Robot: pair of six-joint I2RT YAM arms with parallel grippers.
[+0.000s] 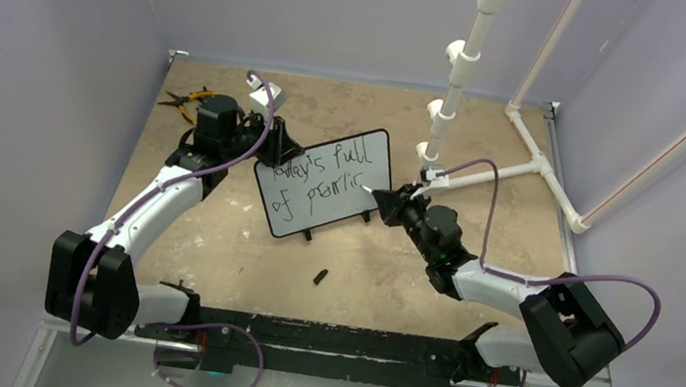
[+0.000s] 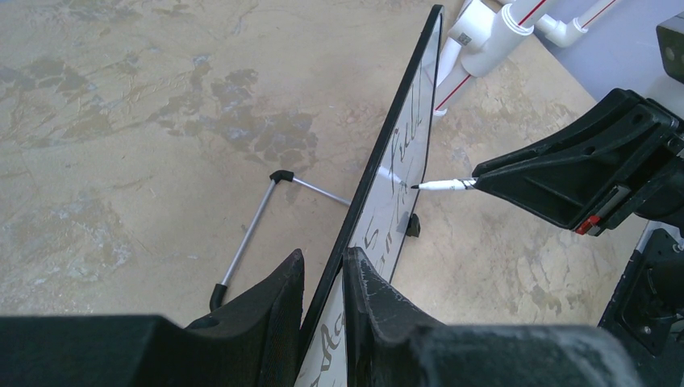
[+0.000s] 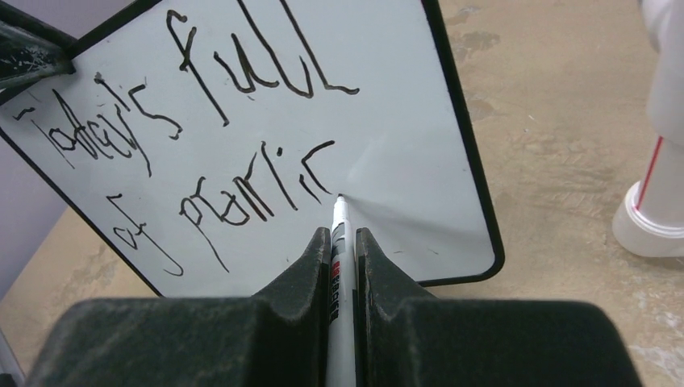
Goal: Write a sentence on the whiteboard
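right gripper (image 3: pixel 342 242): clamped right down on a slim white marker (image 3: pixel 339 216), barrel pinched between the pads (image 3: pixel 302 258), tip left poking out ahead

marker tip: pressed on the whiteboard (image 3: pixel 403 185) at the end of the lower line, just right of centre in the right wrist view

sentence (image 1: pixel 330 197): two black lines, "Today's full" over "of" plus a word that looks half done

left gripper (image 2: pixel 323 256): narrowed onto the board's frame edge, one finger on each face, seen bottom centre of the left wrist view

board position: stood tilted on two little feet (image 1: pixel 366 219) and a wire kickstand (image 2: pixel 246 238), middle of the table (image 1: pixel 213 237) in the top view

handling: probably light and stiff, with a glossy, slippery face. It could easily be tipped or shoved back by pen pressure, so it's best gripped on the frame, off the ink

marker handling: thin and smooth, so it could get twisted in the pads if pushed hard. Light strokes advised

loose bit: small black piece (image 1: pixel 320 277), maybe the cap, lying on the table below the board
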